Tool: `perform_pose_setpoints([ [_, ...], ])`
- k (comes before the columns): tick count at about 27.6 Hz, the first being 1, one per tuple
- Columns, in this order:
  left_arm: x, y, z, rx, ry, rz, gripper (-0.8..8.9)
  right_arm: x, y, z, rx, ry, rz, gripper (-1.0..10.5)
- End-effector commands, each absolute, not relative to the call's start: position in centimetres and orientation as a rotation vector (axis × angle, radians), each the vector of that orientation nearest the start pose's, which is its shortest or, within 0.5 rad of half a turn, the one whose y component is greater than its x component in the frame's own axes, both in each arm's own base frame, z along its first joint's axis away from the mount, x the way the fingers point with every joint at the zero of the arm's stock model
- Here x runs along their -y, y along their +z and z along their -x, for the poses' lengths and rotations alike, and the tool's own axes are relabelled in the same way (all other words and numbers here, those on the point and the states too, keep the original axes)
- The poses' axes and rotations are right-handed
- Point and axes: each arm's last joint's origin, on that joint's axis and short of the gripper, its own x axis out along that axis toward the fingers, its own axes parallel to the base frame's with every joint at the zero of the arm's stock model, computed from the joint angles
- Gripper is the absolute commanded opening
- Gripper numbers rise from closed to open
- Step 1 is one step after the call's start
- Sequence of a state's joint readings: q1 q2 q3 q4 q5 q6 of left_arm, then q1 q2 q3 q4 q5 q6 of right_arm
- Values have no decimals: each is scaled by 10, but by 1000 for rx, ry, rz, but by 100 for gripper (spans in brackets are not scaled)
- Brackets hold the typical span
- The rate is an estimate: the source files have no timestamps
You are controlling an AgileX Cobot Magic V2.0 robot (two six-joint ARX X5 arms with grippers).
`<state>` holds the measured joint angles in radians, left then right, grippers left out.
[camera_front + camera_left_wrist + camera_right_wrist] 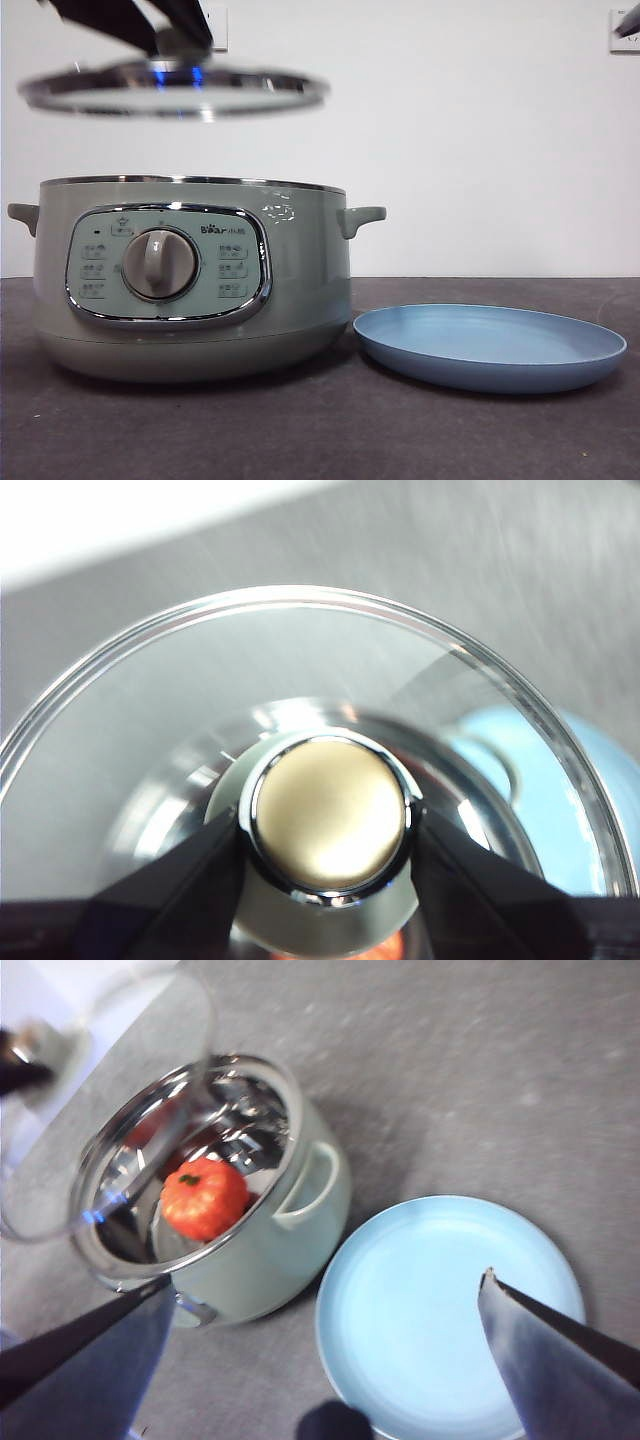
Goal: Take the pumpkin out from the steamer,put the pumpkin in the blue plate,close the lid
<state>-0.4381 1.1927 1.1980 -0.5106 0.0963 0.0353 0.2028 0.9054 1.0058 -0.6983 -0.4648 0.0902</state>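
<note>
steamer [300,260]: pale sage green, chrome-trimmed panel
pumpkin [204,1198]: orange-red, dark green stem
blue plate [490,345]: light blue
lid [172,92]: clear glass, steel rim
tabletop [400,430]: dark grey

Lid [172,88] raised above steamer [190,275]; pumpkin [204,1198] inside; blue plate [490,346] beside steamer.

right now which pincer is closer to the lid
Left. The left pincer is shut on the lid by its knob, above the steamer. The right pincer hangs open above the blue plate.
</note>
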Motion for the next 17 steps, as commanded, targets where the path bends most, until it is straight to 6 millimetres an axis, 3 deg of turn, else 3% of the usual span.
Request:
perform_pose_setpoints([
  [1, 100, 389, -210, -363, -499, -121, -9, -59, 339, -176, -658, 666, -163, 504],
  [9, 70, 421, -156, -215, -335, -115, -9, -120, 330, -213, -752, 838, -84, 506],
  [17, 42, 433, -111, -139, -125, -121, -9, -197, 338, -244, -776, 921, 90, 511],
])
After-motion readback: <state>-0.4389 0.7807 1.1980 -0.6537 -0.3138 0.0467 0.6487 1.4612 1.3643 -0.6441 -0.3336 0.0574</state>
